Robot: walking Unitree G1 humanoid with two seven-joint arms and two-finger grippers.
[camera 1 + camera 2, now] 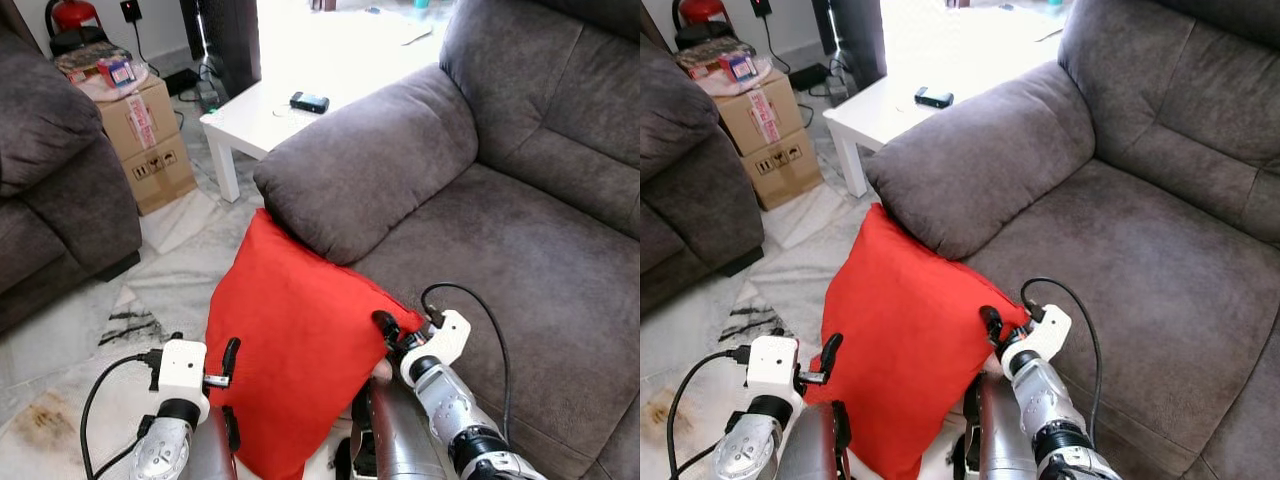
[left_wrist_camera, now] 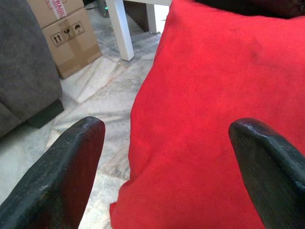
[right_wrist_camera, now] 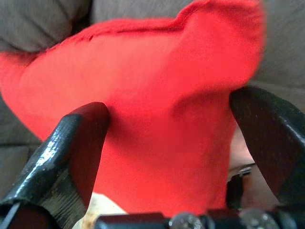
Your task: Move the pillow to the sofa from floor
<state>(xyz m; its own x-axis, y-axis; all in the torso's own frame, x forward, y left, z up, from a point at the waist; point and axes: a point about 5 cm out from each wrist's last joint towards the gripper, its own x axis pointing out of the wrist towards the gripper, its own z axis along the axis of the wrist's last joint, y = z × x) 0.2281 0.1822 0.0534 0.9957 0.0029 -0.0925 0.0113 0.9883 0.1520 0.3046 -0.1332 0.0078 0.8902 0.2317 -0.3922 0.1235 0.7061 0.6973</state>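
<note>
The red pillow stands on edge on the floor, leaning against the front of the sofa just below its armrest, with its upper corner tucked under the armrest and its right corner up at the seat edge. The step in hand looks like getting a 2-sided hold so it can be lifted onto the seat.

To do that well, I judge both grippers should press in from opposite edges of the pillow, taking a deep bite of fabric and stuffing, not only the seam, since a soft pillow will sag and slip out of a shallow pinch. The lift then needs to clear the seat edge and free the corner caught under the armrest before swinging toward the seat.

The left gripper sits at the pillow's left edge. Its fingers are spread wide in the left wrist view, 1 over the floor and 1 over the red fabric, straddling the edge without closing on it; whether either touches it I cannot tell.

The right gripper is at the pillow's right corner, beside the seat edge. Its fingers are also wide apart, with the corner bulging between them. They look released, framing the corner, not clamping it; contact is likely but not certain.
</note>
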